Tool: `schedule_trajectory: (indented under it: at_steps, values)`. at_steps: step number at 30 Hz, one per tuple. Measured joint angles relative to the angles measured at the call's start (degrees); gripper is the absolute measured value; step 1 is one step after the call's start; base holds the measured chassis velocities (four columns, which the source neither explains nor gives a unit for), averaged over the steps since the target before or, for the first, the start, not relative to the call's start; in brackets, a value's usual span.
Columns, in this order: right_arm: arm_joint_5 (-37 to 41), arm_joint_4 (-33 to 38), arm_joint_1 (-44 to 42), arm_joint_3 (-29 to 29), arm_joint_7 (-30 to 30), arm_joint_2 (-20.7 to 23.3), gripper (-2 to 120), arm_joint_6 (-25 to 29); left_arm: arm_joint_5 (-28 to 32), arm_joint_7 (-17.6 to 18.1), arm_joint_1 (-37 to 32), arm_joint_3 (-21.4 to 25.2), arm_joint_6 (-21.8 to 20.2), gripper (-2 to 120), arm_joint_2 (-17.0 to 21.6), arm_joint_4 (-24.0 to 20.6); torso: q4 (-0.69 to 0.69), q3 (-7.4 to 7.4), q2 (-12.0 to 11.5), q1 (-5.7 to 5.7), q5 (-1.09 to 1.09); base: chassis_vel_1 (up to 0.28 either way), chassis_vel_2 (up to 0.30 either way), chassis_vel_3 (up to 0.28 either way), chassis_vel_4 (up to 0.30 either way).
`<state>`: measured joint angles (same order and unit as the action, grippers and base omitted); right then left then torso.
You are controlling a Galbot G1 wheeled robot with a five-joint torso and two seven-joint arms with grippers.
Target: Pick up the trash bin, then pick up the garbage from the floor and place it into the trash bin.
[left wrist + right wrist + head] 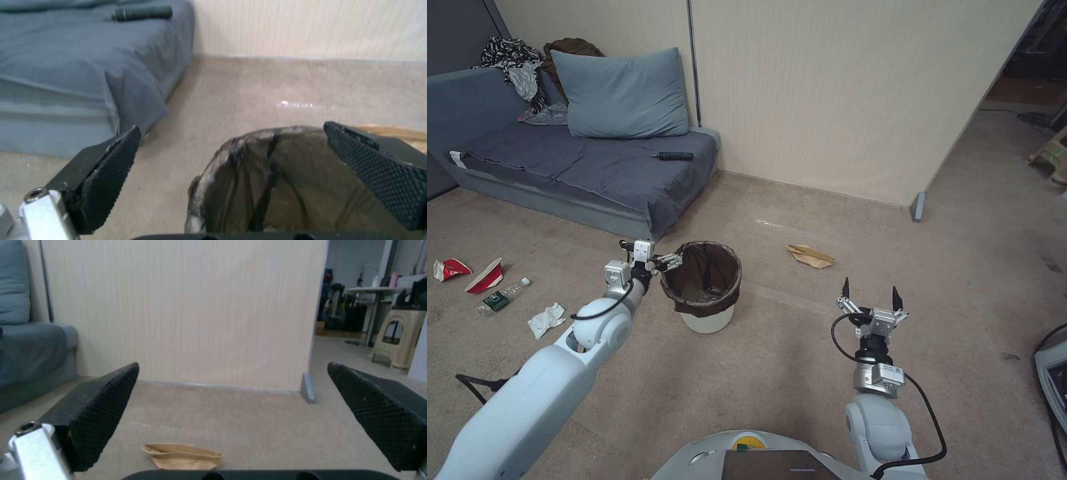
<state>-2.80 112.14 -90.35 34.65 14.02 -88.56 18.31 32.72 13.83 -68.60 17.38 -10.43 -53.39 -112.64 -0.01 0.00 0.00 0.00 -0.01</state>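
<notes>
- I have the left gripper (671,261) at the near-left rim of the trash bin (707,313), jaws spread wide. In the left wrist view the rim sits between the two pads (106,173); I can't tell whether either one touches it.
- Trash bin: one, upright on the carpet (800,373), just off the front corner of the sofa (587,167). Dark liner (694,303) is folded over the rim. What's at the bottom I can't make out.
- Right gripper (870,293) hangs over bare carpet to the right of the bin, well apart from it, fingers splayed open, nothing in them.
- Garbage count, seven... no, five pieces on the floor:
- two crushed red-and-white cups (468,273), near the left edge of the carpet in front of the sofa
- one small green-labelled bottle (502,297), just beside the nearer cup
- one crumpled white tissue (546,319), near the left arm's elbow
- one tan folded paper (810,256), to the right of the bin, near the wall (827,100)
- Room: open carpet between bin and right gripper, and on to the tan paper. Sofa front edge closes off the bin's far-left side; wall corner post (918,207) stands further right, floor open past it.
- One dark cylinder-shaped thing (672,156) lies on the sofa seat.
</notes>
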Motion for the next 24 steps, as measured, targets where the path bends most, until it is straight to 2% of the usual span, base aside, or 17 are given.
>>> schedule_trajectory:
  at_steps: [2, 3, 6, 10, 11, 17, 24]
  values:
    - [-0.03, -0.02, -0.16, -0.16, 0.01, -0.48, 100, 0.11, 3.38, 0.5, 3.21, -2.92, -1.32, 100, 2.29, 1.68, 0.0, 0.0, 0.0, 0.0, 0.0, 0.0, 0.0, 0.0, 0.0]
    - [-0.03, -0.02, -0.16, -0.16, 0.01, -0.48, 100, 0.11, 3.38, 0.5, 3.21, -2.92, -1.32, 100, 2.29, 1.68, 0.0, 0.0, 0.0, 0.0, 0.0, 0.0, 0.0, 0.0, 0.0]
    - [-0.86, -0.02, -0.34, -0.47, 0.01, -1.55, 100, 0.38, 11.03, 2.05, 7.53, -5.56, -5.7, 100, 5.69, 2.62, 0.01, 0.0, 0.0, 0.0, 0.01, 0.0, 0.0, 0.0, 0.0]
    - [-1.15, -0.02, -0.34, -0.65, 0.01, -1.99, 100, 0.44, 13.01, 2.51, 8.69, -6.1, -7.46, 100, 6.67, 3.05, 0.01, 0.0, 0.0, 0.0, 0.01, 0.0, 0.0, 0.0, 0.0]
    - [-1.49, -0.01, -0.34, -0.73, 0.0, -2.43, 100, 0.51, 14.98, 3.18, 9.85, -6.75, -9.35, 100, 7.49, 3.87, 0.01, 0.0, 0.0, 0.0, 0.01, 0.0, 0.0, 0.0, 0.0]
    - [-2.31, -0.13, -0.34, -0.94, -0.01, -3.53, 100, 0.8, 18.82, 5.0, 13.12, -9.32, -13.8, 100, 8.04, 7.88, 0.01, 0.0, 0.0, 0.0, 0.0, 0.0, 0.0, 0.0, 0.0]
    - [-2.68, -0.29, -0.33, -1.1, -0.01, -3.57, 100, 0.89, 22.17, 6.73, 14.93, -10.22, -17.66, 100, 7.55, 9.22, 0.01, 0.0, 0.0, 0.0, 0.0, 0.0, 0.0, 0.0, 0.0]
